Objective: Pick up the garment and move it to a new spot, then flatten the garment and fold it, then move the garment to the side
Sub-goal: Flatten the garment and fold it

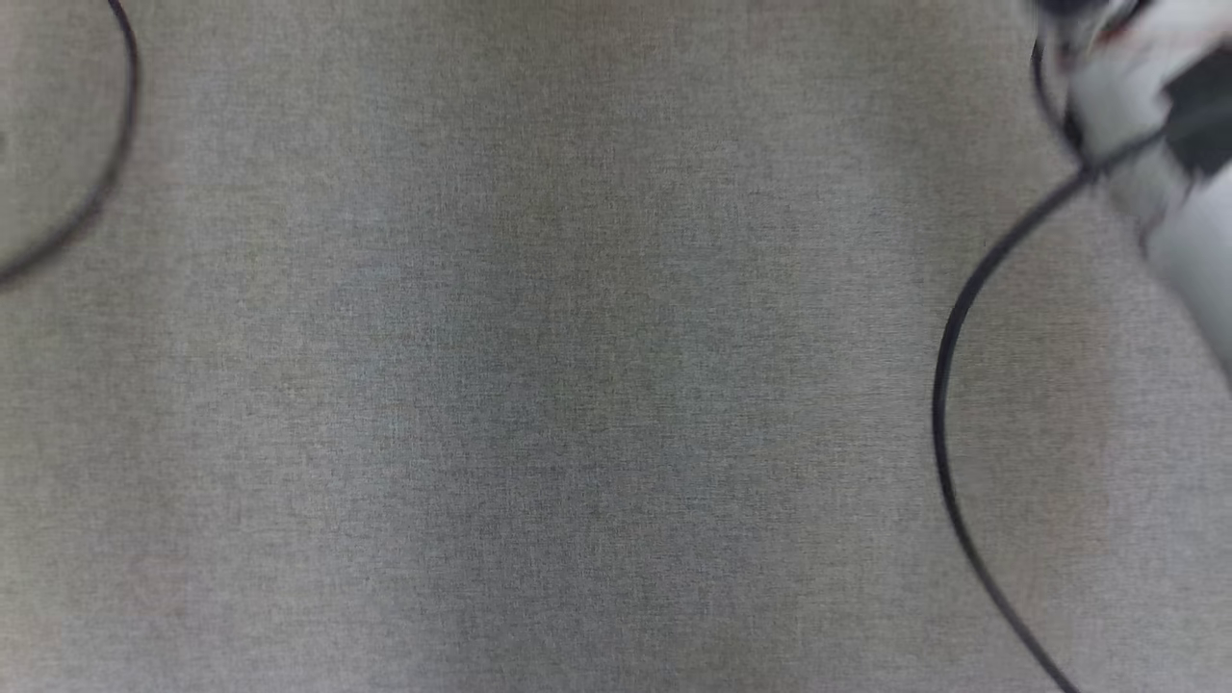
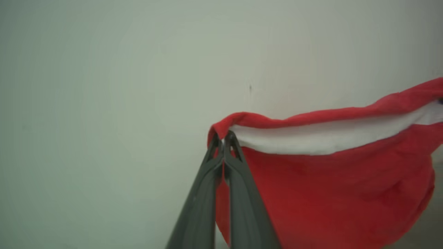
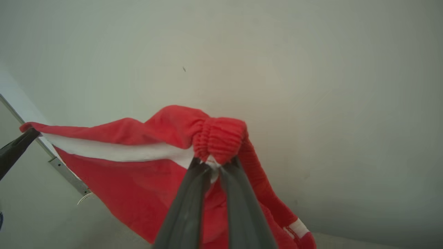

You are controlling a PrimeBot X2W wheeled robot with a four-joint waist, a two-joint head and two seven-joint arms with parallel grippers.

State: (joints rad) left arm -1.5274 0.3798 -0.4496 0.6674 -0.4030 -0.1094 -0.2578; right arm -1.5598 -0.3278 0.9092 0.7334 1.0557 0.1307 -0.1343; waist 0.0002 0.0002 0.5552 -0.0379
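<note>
Now: red garment [image 2: 328,186] hanging in mid-air, stretched sideways.
One corner of its top edge is pinched in the left gripper [image 2: 223,138]; its bunched ribbed band is pinched in the right gripper [image 3: 213,165].

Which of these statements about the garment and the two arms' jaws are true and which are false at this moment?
1. The left jaws are shut on an edge of the red garment. True.
2. The garment lies spread out flat. False: it hangs in the air, stretched between the left jaws and the right jaws.
3. The right jaws pinch the garment just below a gathered ribbed band. True.
4. The garment is plain red all over. False: a white stripe runs along it.
5. The right jaws stand wide open, holding nothing. False: they are closed on the garment.
</note>
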